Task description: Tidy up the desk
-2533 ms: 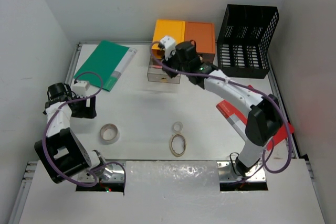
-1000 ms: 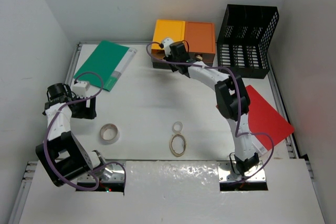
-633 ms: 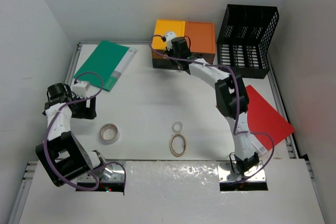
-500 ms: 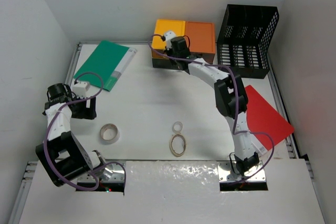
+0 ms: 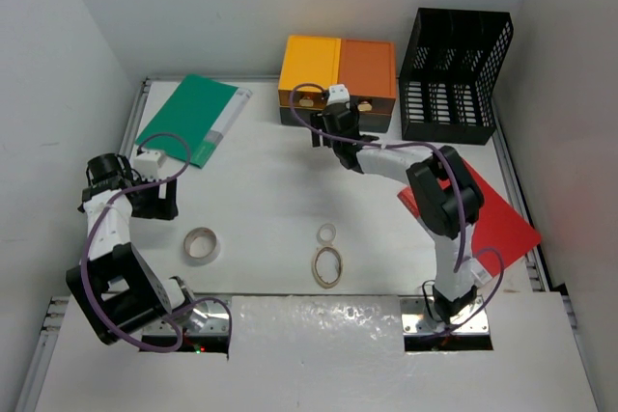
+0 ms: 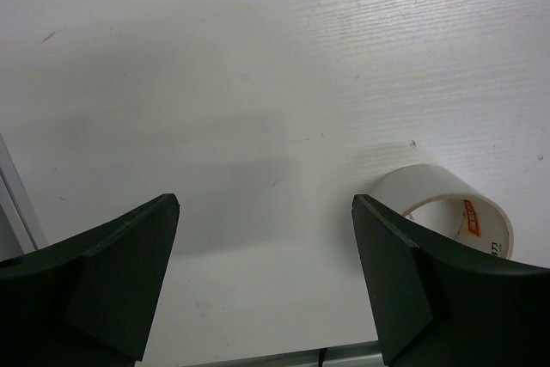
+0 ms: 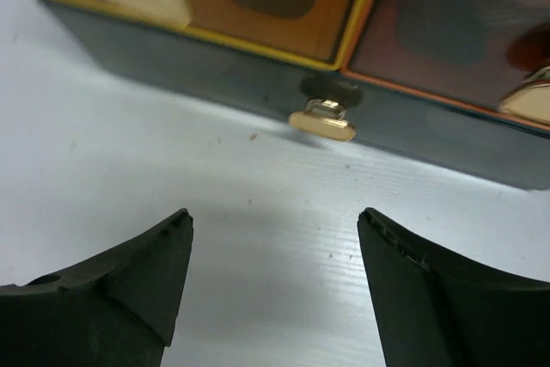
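The desk (image 5: 261, 171) lies under the 2 arms, with items scattered across it. The right gripper (image 7: 275, 221), spread and empty, faces the drawer box (image 5: 338, 69). Pushing in off-line could shove the box instead of catching the low gold knob (image 7: 322, 120), which only the right wrist view shows. The left gripper (image 6: 265, 204) hangs spread near a tape roll (image 6: 443, 204).

The desk (image 5: 261, 180) is a large, flat, white rectangular top, lying level and taking up most of the overhead view. Thin metal rails (image 5: 136, 108) run along its side edges. Up close, its matte surface shows fine straight grain and a few small dark specks.
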Controlling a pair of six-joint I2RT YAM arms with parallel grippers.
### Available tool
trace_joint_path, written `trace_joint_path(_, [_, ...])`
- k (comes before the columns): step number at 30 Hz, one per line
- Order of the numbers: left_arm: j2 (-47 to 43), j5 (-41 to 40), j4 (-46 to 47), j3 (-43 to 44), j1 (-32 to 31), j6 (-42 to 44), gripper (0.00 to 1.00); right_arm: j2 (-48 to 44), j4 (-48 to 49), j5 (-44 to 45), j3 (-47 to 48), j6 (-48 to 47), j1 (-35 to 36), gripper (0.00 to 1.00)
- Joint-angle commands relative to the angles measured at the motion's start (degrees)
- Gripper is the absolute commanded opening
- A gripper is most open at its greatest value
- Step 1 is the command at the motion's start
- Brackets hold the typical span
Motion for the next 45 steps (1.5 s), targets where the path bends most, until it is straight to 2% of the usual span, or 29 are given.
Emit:
trace_joint_path(1, [-1.69, 1.44, 0.32, 2.01, 0.22, 0.77, 0.80, 3.54, 4.07, 11.96, 5.63, 9.10, -0.30, 0.75])
trace_joint_path(4, [-1.60, 1.35, 0.59, 1.66, 0.22, 1.03, 0.80, 7.77, 1.95, 15.75, 10.39, 12.09, -0.30, 0.74])
trace_joint_path(10, [-1.60, 0.73, 1.11, 0.86, 0.22, 2.00, 0.80, 10.15, 5.28, 21.39, 11.45, 17.37, -0.83, 0.67])
trace_joint_path(22, [-0.46, 1.70, 1.91, 0.86, 0.13, 2.53, 0.81, 19.56, -0.77, 18.50, 24.63, 15.44, -3.03, 0.56])
trace_joint_path(28, [0.24, 1.79, 1.99, 1.04, 0.22, 2.53, 0.80, 20.79, 0.80, 17.35, 24.55, 13.51, -3.29, 0.53])
trace_joint_path(31, [0.42, 1.79, 1.73, 1.21, 0.22, 2.53, 0.81, 20.35, 2.56, 17.96, 23.15, 11.40, -3.38, 0.47])
trace_joint_path(35, [0.42, 2.05, 1.55, 1.30, 0.13, 2.53, 0.81, 19.30, 5.10, 18.75, 20.95, 9.46, -3.73, 0.36])
trace_joint_path(36, [0.42, 2.05, 1.55, 1.30, 0.21, 2.53, 0.81, 19.04, 5.72, 18.67, 20.51, 9.11, -3.91, 0.28])
trace_joint_path(39, [0.42, 2.23, 1.38, 1.39, 0.22, 2.36, 0.81, 18.42, 5.99, 18.14, 19.62, 8.23, -4.08, 0.16])
trace_joint_path(40, [0.42, 2.23, 1.20, 1.56, 0.22, 2.27, 0.81, 18.24, 5.99, 17.97, 18.84, 7.97, -4.00, 0.07])
trace_joint_path(41, [0.42, 2.23, 1.11, 1.57, 0.22, 2.35, 0.80, 17.46, 6.34, 17.70, 17.96, 7.97, -3.99, 0.03])
trace_joint_path(42, [0.33, 2.14, 0.77, 1.83, 0.13, 2.44, 0.81, 16.84, 7.30, 17.00, 15.69, 7.88, -3.99, 0.00])
trace_joint_path(45, [0.42, 1.96, 0.59, 1.92, 0.22, 2.44, 0.81, 13.42, 9.41, 14.29, 11.11, 8.40, -4.08, 0.00])
